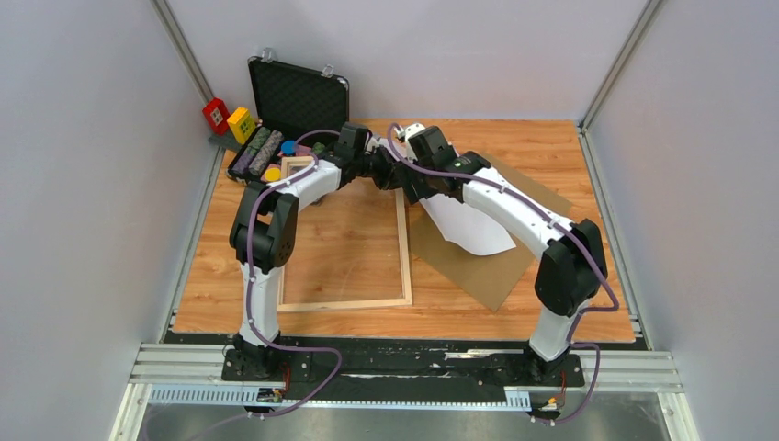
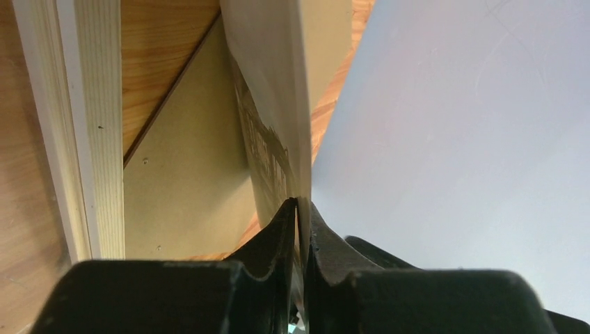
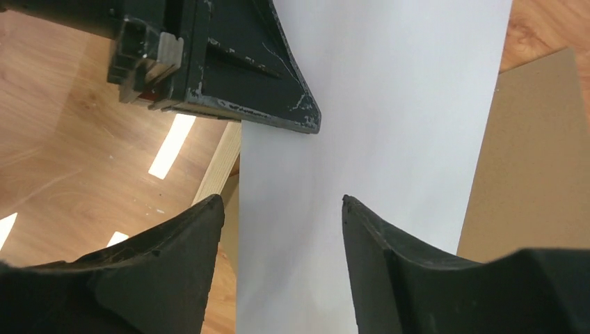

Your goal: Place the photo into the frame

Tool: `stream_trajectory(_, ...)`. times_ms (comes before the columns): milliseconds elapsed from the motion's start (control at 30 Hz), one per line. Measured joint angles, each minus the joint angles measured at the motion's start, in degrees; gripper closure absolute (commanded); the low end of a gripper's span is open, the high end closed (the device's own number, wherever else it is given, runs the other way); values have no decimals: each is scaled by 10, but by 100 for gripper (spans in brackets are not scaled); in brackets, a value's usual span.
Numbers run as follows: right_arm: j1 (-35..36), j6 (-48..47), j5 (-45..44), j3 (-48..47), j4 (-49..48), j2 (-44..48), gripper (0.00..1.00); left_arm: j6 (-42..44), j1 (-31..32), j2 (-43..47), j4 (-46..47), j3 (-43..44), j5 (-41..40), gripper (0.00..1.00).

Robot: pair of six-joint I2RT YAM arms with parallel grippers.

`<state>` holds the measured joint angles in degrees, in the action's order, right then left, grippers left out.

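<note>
1. Left hand (image 2: 300, 205): pinched shut on one edge of the photo (image 2: 268, 90). It alone carries the sheet, which runs edge-on away from the fingers.
2. Right hand (image 3: 282, 202): well open, jaws on either side of the photo's white back, not gripping.
3. Both hands meet toward the far edge of the desk (image 1: 542, 152), about mid-width.
4. Photo hangs from the pinch and trails right and toward the near edge, white back up, over the backing board (image 1: 501, 271). Its long axis seems slanted.
5. Frame (image 1: 405, 248) lies flat left of the photo, long axis far-to-near.
6. Judgement: the photo must swing left and square up with the frame; the left hand is better placed to do it.
</note>
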<state>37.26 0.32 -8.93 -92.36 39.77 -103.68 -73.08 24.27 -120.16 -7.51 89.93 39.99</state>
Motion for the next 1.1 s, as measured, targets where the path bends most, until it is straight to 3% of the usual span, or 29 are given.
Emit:
stream_trajectory(133, -3, -7, 7, 11, 0, 38, 24, 21, 0, 0, -4, 1, 0, 93)
stream_trajectory(267, -15, -11, 27, 24, 0, 77, 22, 77, 0, 0, -35, 13, 1, 100)
stream_trajectory(600, -101, -10, 68, 48, -2, 139, 21, 298, -3, 0, -168, 88, 22, 100)
stream_trajectory(833, -131, -10, 99, 95, -7, 168, 21, 455, -12, 12, -279, 90, 48, 100)
stream_trajectory(1100, -144, -12, 127, 147, -23, 199, 22, 593, -26, 127, -369, 51, 49, 100)
